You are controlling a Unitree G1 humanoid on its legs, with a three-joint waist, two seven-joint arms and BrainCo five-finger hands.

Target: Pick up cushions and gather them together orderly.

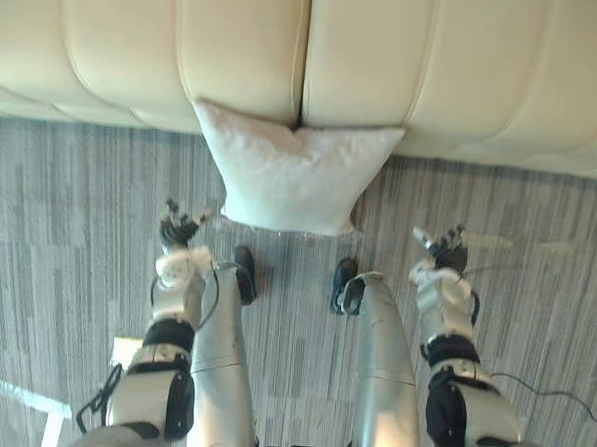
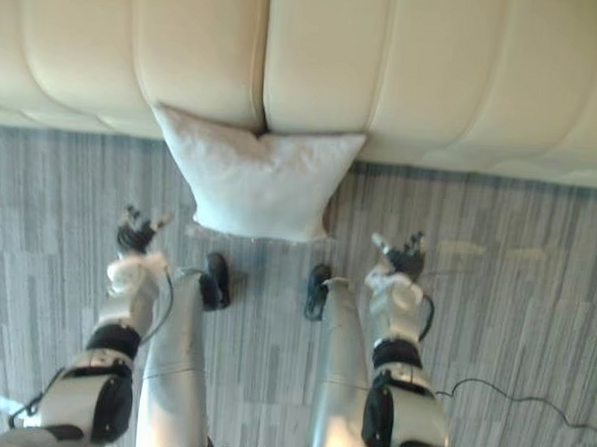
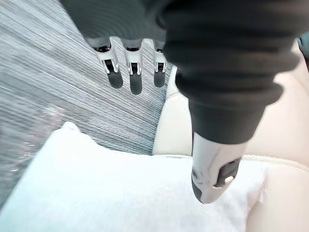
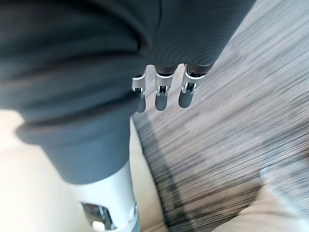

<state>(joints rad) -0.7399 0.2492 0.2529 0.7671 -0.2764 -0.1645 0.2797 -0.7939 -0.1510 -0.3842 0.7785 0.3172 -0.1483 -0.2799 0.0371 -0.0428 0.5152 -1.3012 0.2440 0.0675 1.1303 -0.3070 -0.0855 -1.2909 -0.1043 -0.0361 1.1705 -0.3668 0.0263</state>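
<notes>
A white cushion [image 1: 293, 173] lies on the grey striped floor, its far edge raised against the front edge of the cream sofa [image 1: 307, 54]. My left hand [image 1: 178, 229] hovers just left of the cushion's near left corner, fingers straight and holding nothing. My right hand [image 1: 445, 249] hangs off to the right of the cushion, a clear gap away, also with fingers spread and nothing in them. The left wrist view looks past the fingers [image 3: 135, 77] onto the cushion [image 3: 106, 193]. The right wrist view has the fingers [image 4: 161, 94] over bare floor.
The sofa [image 2: 317, 64] runs across the whole far side, with a seam between two seat sections just behind the cushion. Grey striped carpet [image 1: 68, 221] spreads on both sides of the cushion and toward me.
</notes>
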